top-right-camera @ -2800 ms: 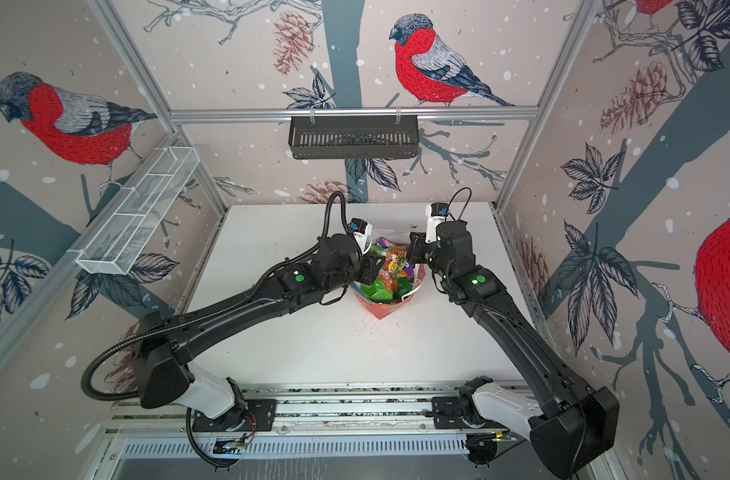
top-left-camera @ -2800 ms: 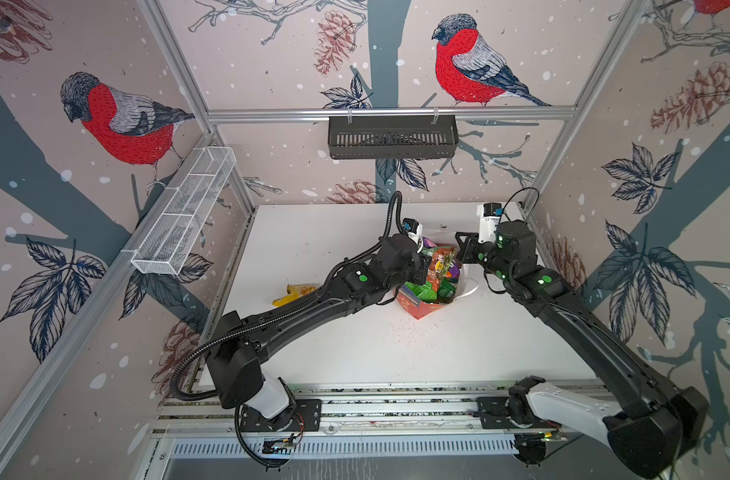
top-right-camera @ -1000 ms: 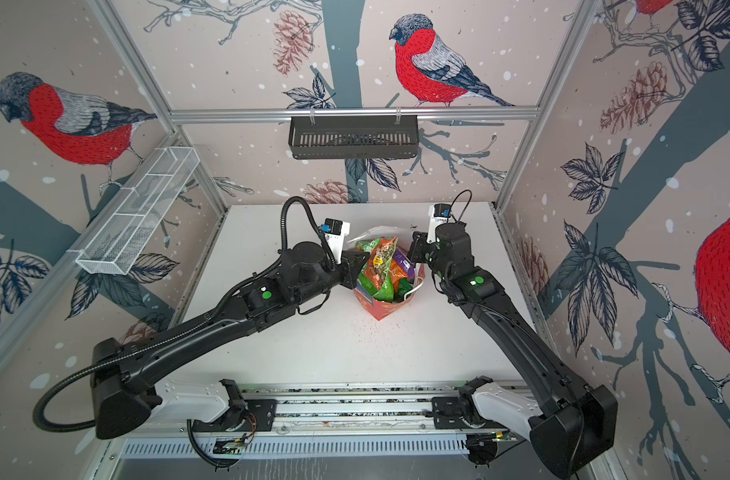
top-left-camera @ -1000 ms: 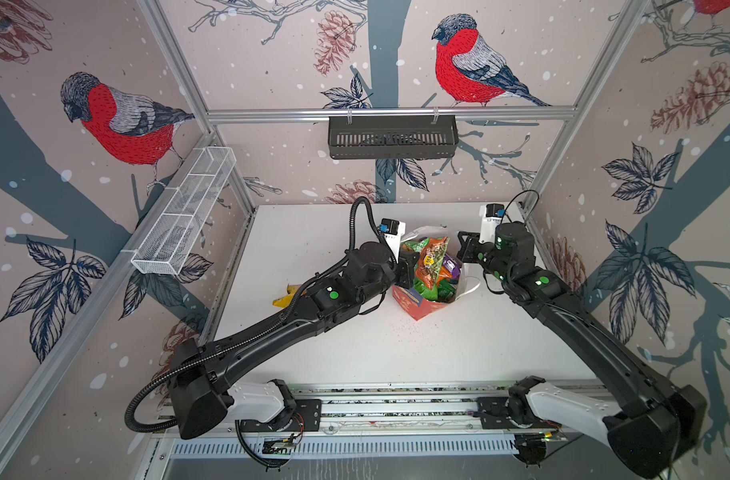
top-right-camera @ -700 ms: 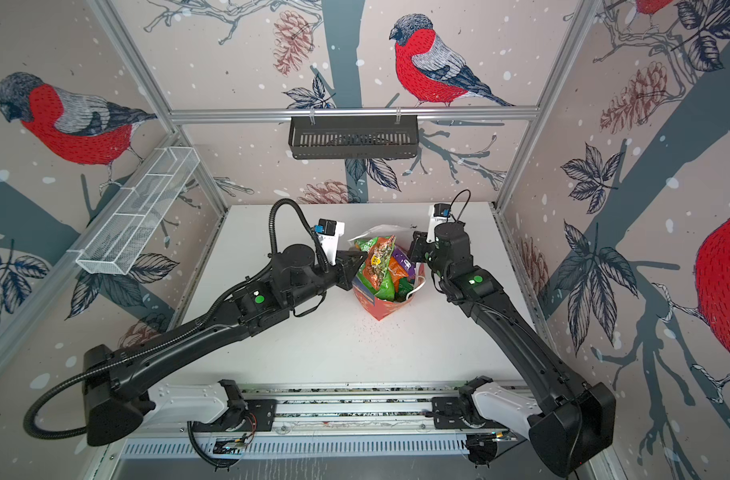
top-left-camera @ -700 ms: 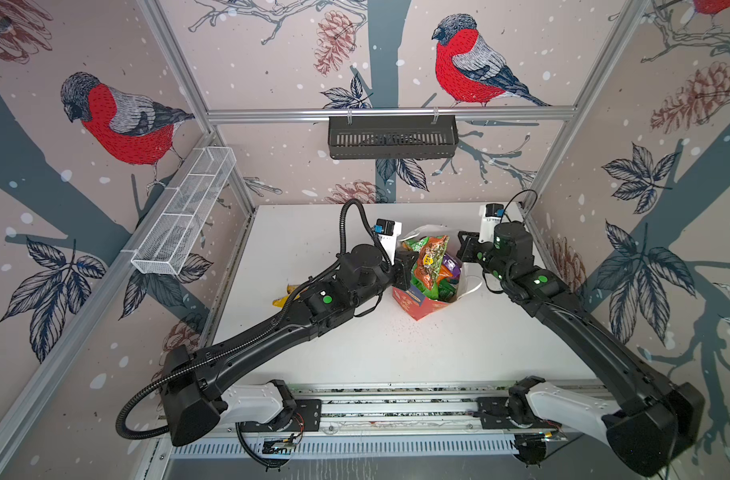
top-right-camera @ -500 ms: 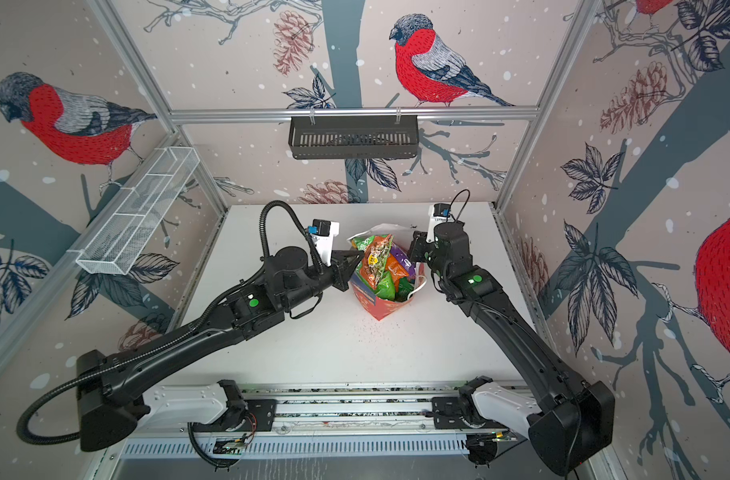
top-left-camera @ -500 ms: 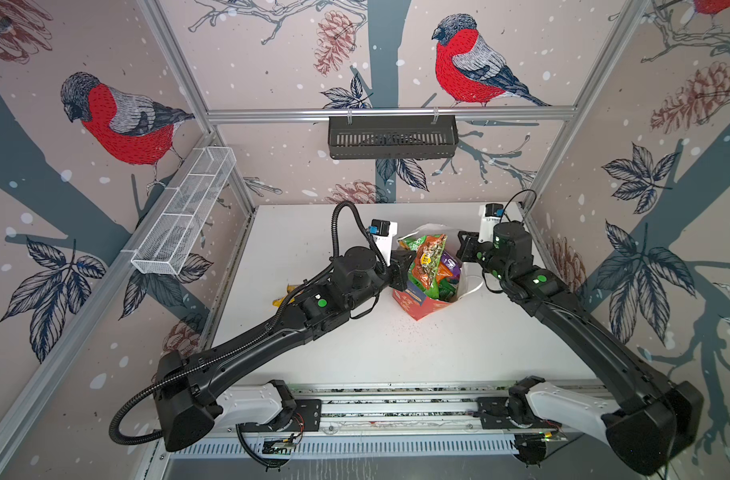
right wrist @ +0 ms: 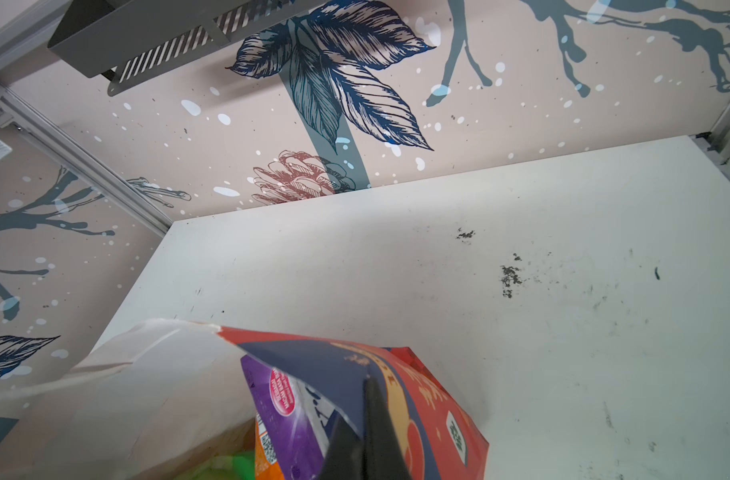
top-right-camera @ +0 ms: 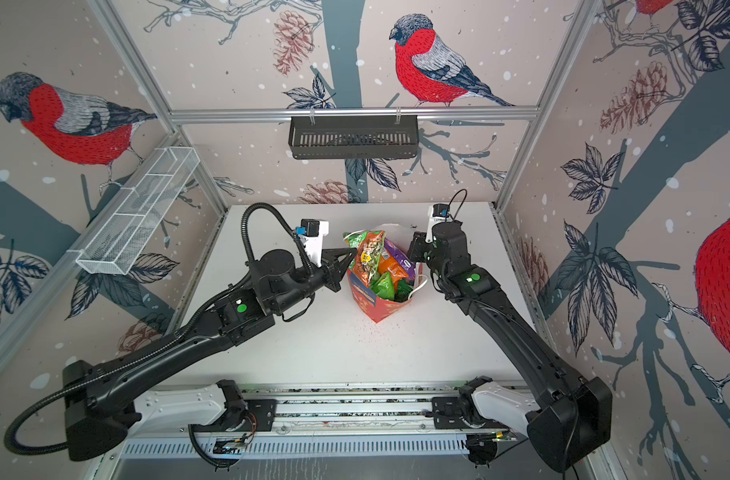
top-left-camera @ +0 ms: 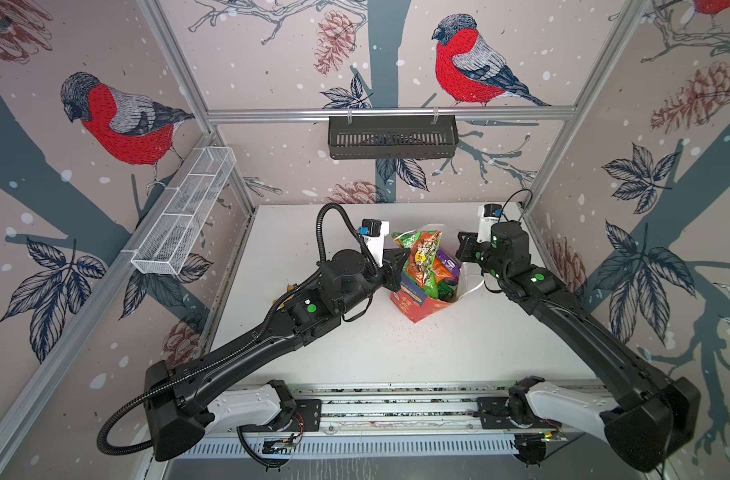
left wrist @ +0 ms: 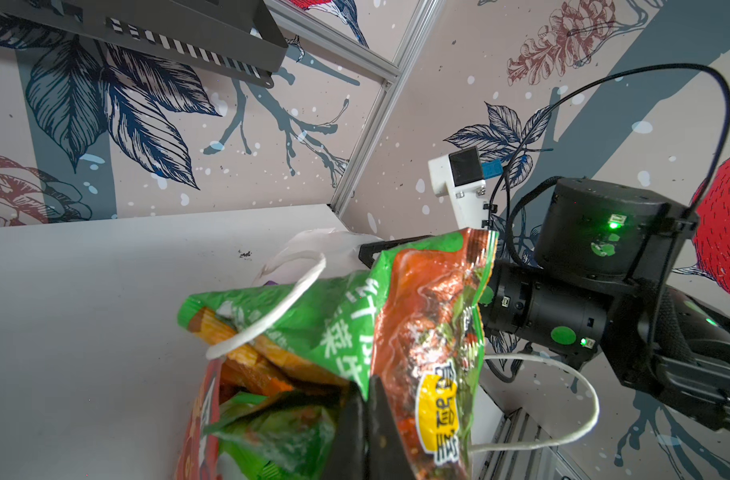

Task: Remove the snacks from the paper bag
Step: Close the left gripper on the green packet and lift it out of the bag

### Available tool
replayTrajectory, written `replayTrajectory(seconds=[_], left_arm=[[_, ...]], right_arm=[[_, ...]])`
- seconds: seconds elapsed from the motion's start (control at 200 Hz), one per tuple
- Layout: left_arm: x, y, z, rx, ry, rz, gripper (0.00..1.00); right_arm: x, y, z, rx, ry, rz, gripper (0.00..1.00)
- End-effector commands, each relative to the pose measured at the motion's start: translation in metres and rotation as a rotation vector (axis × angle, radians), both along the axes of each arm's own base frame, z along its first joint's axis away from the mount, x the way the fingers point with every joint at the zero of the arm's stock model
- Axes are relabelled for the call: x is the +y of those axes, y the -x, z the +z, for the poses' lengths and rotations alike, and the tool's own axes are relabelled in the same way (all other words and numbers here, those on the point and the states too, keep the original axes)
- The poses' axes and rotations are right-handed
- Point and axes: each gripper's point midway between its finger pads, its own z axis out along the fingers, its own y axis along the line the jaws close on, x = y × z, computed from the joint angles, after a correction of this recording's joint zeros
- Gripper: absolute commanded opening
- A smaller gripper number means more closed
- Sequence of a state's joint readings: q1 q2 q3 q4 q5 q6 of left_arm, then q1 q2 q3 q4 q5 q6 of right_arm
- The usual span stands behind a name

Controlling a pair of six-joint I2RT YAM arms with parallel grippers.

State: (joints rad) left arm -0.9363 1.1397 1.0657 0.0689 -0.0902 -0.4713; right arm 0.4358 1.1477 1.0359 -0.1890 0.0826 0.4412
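The left gripper (left wrist: pixel 369 384) fingers are clamped on a crinkled green-red packet (left wrist: pixel 421 324) sticking up from the red paper bag (top-left-camera: pixel 417 305), which stands between both grippers. The right gripper (right wrist: pixel 367 386) fingers pinch the bag's rim; what lies deeper inside is hidden.

Lighting: bright, even, diffuse from overhead. Shadows: faint, soft-edged on the bench (top-left-camera: pixel 438 353). Glare: crinkled sheen on the foil packet (left wrist: pixel 429 332). Distortion: wide-angle bowing at the edges of both top views. Blur: close fingers (left wrist: pixel 350 440) out of focus in wrist views.
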Motion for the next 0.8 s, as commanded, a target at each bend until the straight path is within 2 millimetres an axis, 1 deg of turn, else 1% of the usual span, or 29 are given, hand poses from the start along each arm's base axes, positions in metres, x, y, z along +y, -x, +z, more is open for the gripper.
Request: replayTrajectory(seconds=[0.0, 0.22, 0.425, 0.72, 0.796], left_arm=[[0.011, -0.004, 0.021, -0.054, 0.054, 0.056, 0.00], [0.024, 0.001, 0.032, -0.079, 0.065, 0.077, 0.00], [0.043, 0.002, 0.040, -0.111, 0.073, 0.138, 0.00], [0.076, -0.006, 0.034, -0.126, 0.022, 0.291, 0.00], [0.085, -0.008, 0.038, -0.131, 0.041, 0.328, 0.00]], right_arm=[[-0.005, -0.008, 0.021, -0.078, -0.006, -0.039, 0.00], [-0.009, -0.011, 0.017, -0.067, 0.010, -0.065, 0.00], [-0.011, -0.013, 0.016, -0.064, 0.017, -0.079, 0.00], [-0.012, -0.014, 0.014, -0.058, 0.021, -0.081, 0.00], [-0.011, -0.014, 0.015, -0.060, 0.020, -0.081, 0.00]])
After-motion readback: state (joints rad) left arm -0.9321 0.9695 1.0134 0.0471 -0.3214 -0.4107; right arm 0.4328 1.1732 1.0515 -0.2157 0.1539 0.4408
